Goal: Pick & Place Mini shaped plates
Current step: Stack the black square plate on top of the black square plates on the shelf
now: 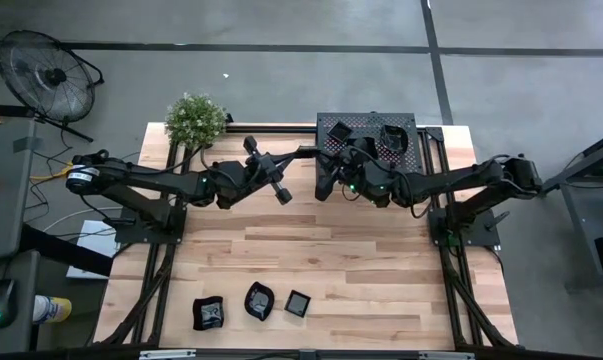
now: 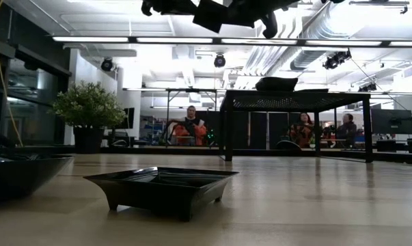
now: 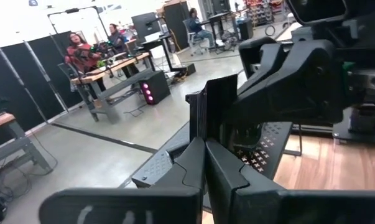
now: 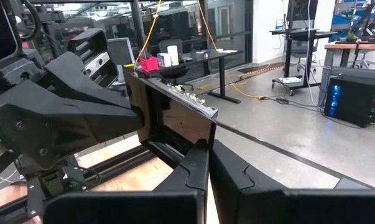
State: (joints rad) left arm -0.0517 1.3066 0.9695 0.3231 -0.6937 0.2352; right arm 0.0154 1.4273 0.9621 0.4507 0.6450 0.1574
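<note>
Square glossy black mini plate [image 2: 161, 188] sits closest on the wooden surface [image 1: 361, 270].
I count 3 such plates along the near edge. Left tool [image 3: 204, 163] and right tool [image 4: 209, 163] both meet high by the black perforated metal rack [image 1: 401, 150], each clamped on 1 black plate [image 4: 175, 118] held edge-up between them.

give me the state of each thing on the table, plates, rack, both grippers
left gripper: shut on the mini plate
right gripper: shut on the mini plate
mini plate: on edge, held in the air between both grippers
three plates: lying flat near the table's front edge
rack: standing at the table's back edge, plates on top
plant: upright, back left corner
</note>
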